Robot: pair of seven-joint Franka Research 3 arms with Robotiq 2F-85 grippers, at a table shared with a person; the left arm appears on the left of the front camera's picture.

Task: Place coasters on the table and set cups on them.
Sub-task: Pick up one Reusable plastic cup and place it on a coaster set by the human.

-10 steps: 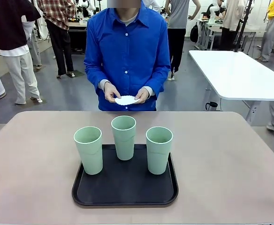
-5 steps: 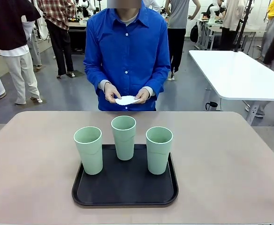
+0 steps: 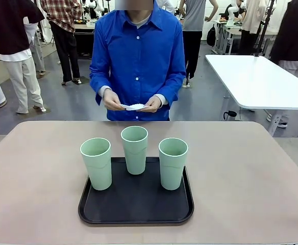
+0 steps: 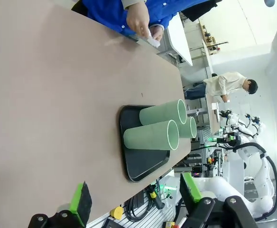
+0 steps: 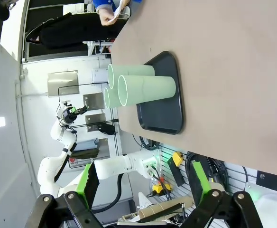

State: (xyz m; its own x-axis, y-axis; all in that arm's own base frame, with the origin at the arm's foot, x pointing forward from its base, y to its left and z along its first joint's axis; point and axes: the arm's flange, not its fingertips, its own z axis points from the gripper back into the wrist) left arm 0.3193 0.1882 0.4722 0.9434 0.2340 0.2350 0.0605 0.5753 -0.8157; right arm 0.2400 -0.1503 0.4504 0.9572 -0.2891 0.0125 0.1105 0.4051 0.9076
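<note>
Counter (image 3: 36, 168): beige top with rounded corners. It carries one black tray, set about midway across and toward the robot's edge.
Tray (image 3: 134, 201): rounded rectangle with a low raised rim. You find all three cups inside it, upright and mouths up.
Left cup (image 3: 96, 166): pale mint tumbler, standing in the tray's left part, close to the rim.
Middle cup (image 3: 134, 150): same type, standing at the tray's far rim, farther back than the other two.
Right cup (image 3: 173, 164): same type, standing in the tray's right part. None of the three cups touches another.
Cup interiors: from the front you see only the upper inner walls, plain pale green. The bottoms are hidden, so you cannot tell the contents.
Coasters (image 3: 134, 106): thin white paper held flat between the person's hands (image 3: 112, 100), in the air beyond the counter's far edge and well apart from the tray. You cannot tell how many sheets there are.
Person: stands at the far side in a blue shirt, facing the counter.
Left pincer (image 4: 134, 197): jaws spread fully apart, green pads facing each other, nothing held. It sits back at the robot's edge, with the tray ahead of it.
Right pincer (image 5: 143, 180): jaws spread fully apart, nothing held. It also sits back at the robot's edge, apart from the tray.
</note>
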